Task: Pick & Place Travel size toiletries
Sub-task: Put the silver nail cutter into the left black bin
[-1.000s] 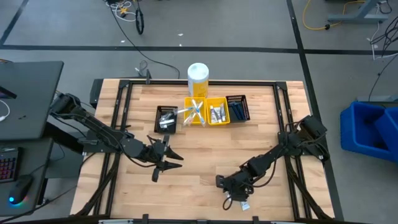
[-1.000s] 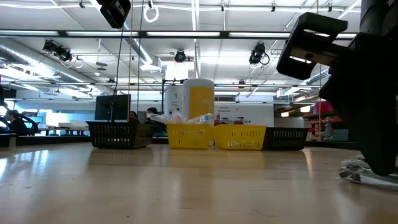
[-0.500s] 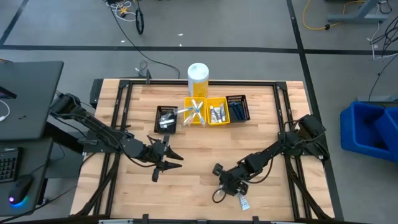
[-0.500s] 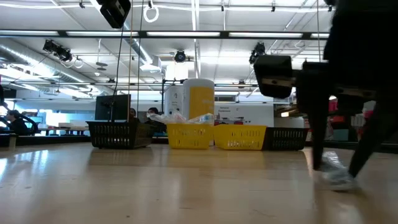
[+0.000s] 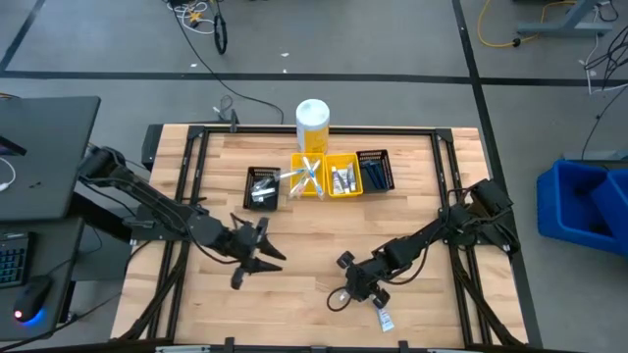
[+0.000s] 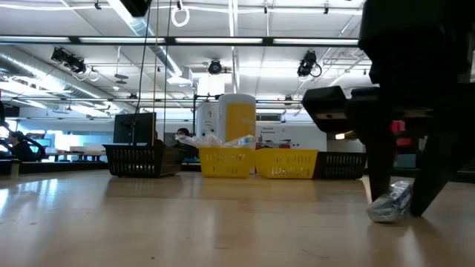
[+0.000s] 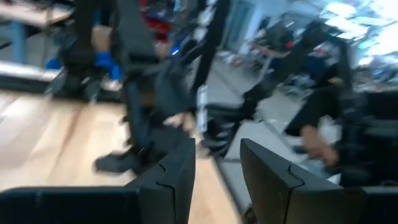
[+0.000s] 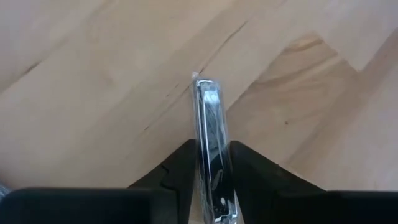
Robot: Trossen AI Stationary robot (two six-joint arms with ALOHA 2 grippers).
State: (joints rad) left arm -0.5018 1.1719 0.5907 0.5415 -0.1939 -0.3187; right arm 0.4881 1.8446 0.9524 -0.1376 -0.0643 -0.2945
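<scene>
Above the table's near edge, right hand [image 5: 345, 294] clamped on a silvery wrapped toiletry [image 8: 210, 155]; left hand [image 5: 245, 267] parted, empty

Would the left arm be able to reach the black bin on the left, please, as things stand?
Probably yes. The left gripper hangs open and empty over bare wood a little in front of the black bin, with nothing between them; the right gripper is busy with a wrapped item farther off.

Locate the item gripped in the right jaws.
The slim wrapped item is clamped in the right gripper, low over the table's near-centre; a wrapped packet lies just beside it.
</scene>
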